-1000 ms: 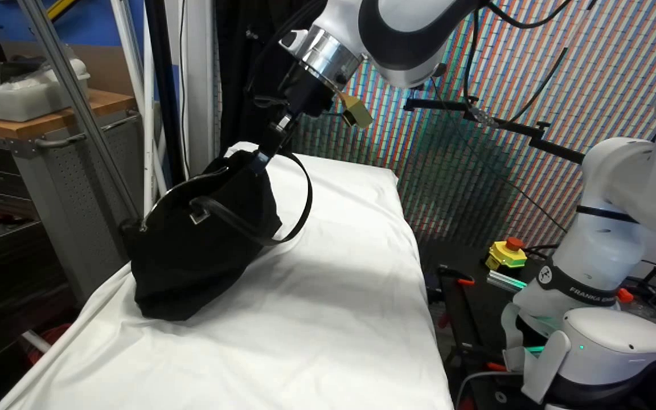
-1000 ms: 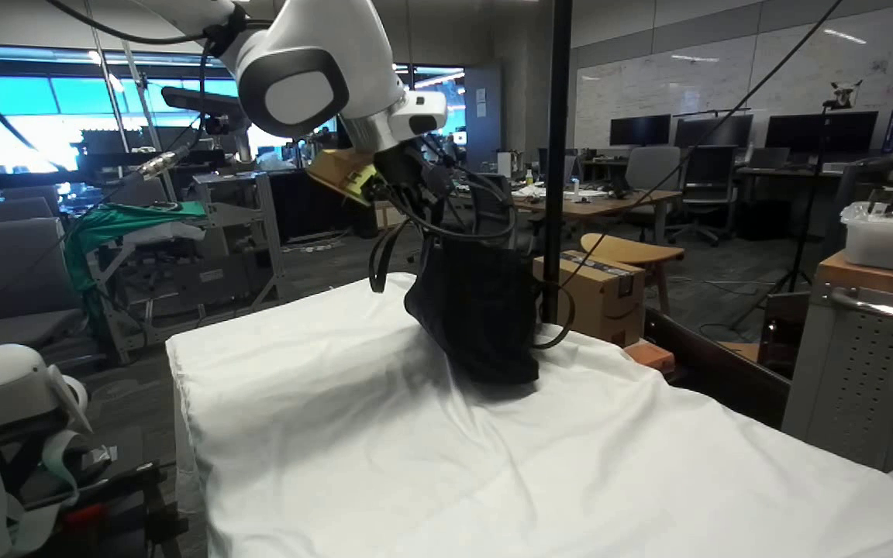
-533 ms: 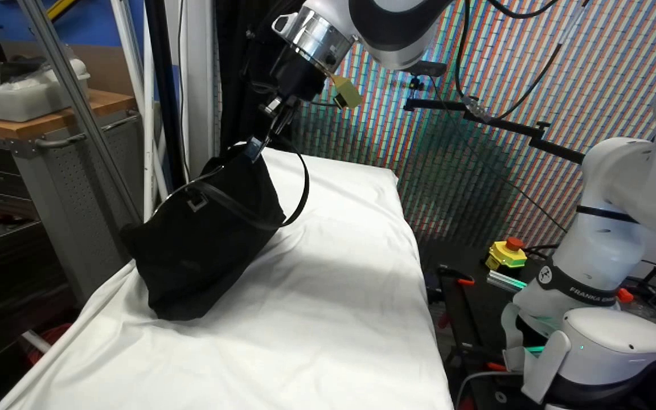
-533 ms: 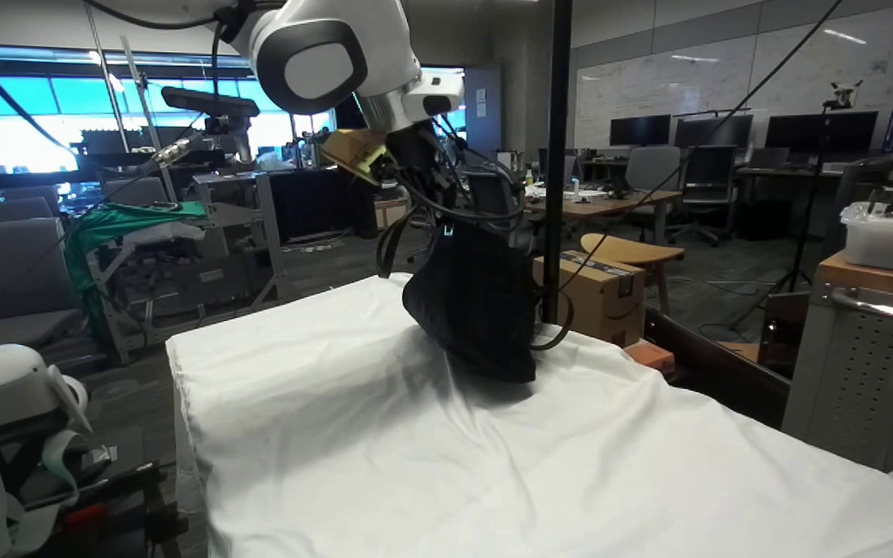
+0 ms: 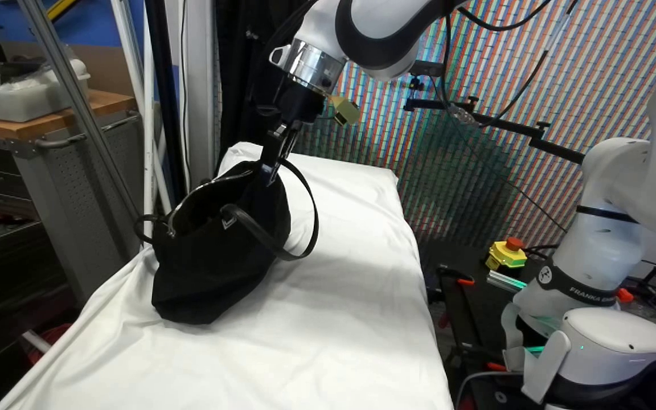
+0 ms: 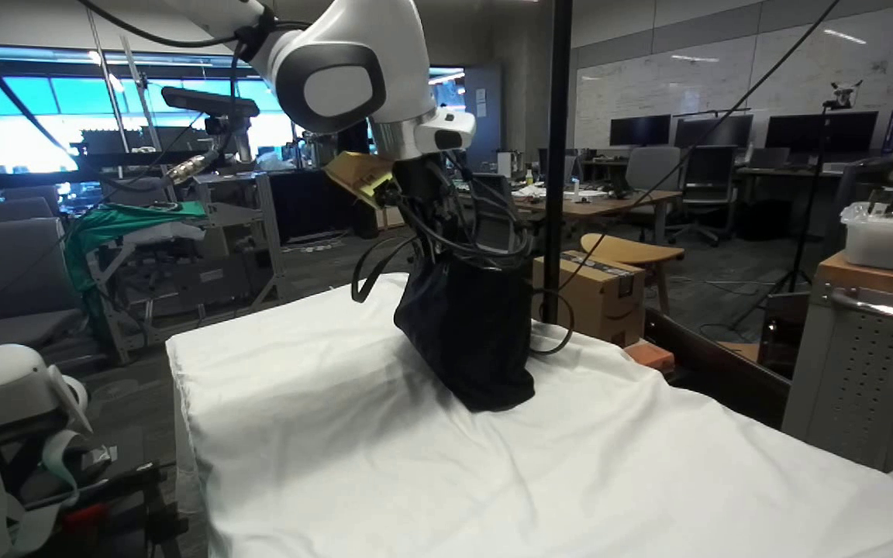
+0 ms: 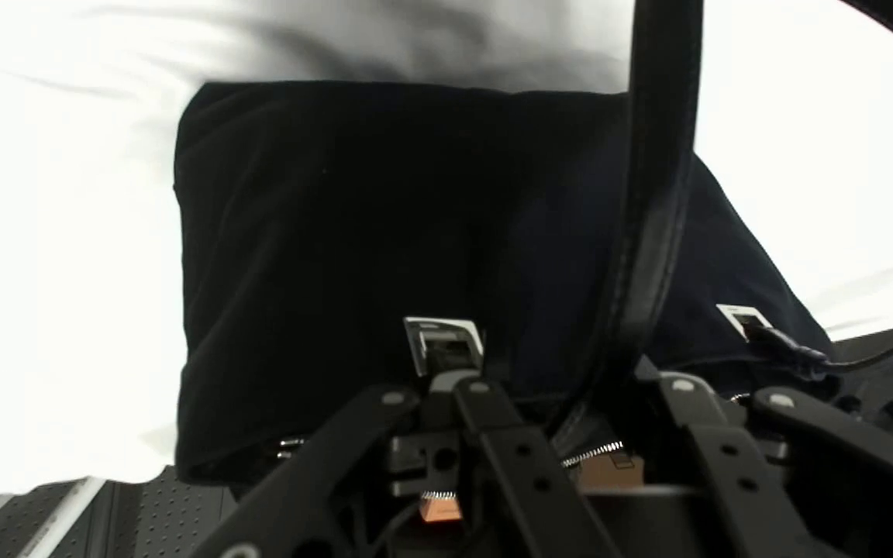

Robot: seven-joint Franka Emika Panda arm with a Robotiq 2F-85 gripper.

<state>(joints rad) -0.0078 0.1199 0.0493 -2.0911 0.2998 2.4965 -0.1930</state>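
Your gripper (image 7: 565,381) has come down since half a second ago, and the black bag (image 5: 222,256) has slackened, its mouth gaping wider. Your jaws stand parted partway at the bag's rim, a gap showing between them; whether they touch the rim you cannot tell. The strap (image 7: 660,155) runs into that gap. Below, the bag sits tilted on the white-covered tabletop (image 5: 351,330), near the edge opposite the robot's base (image 5: 570,285).
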